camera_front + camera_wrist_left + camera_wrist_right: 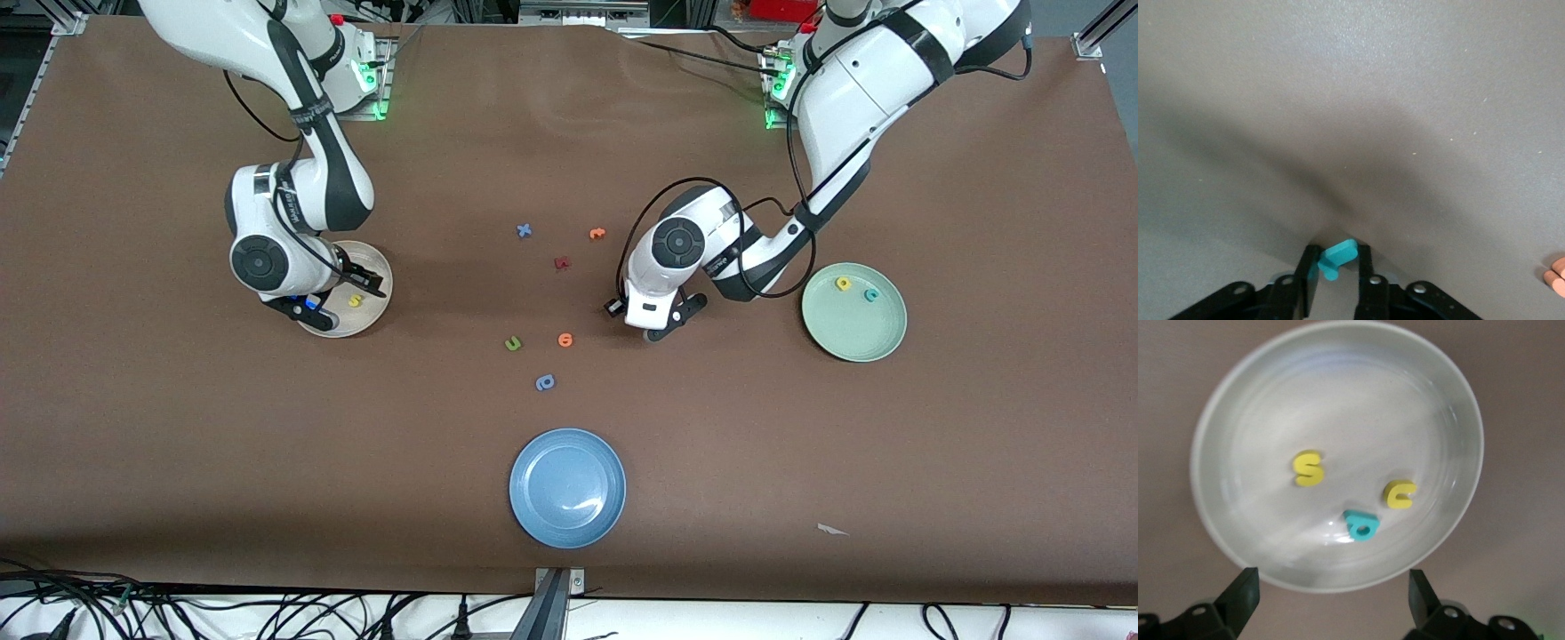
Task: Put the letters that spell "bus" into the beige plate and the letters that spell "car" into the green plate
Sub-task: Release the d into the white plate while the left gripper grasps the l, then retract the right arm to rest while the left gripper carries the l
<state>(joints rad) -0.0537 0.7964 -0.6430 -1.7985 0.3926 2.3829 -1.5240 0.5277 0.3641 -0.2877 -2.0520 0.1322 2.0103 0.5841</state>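
The right gripper (1331, 600) hangs wide open over the beige plate (378, 267) at frame left, 3 letters inside. The left gripper (1338, 277) pinches the teal r (1337, 257) on bare table beside the green plate (876, 342), right.

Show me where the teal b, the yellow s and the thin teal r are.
teal b (1361, 525): right wrist view, on its round bowl.
yellow s (1309, 468): right wrist view, its middle.
thin teal r (1337, 255): left wrist view, on its stem.
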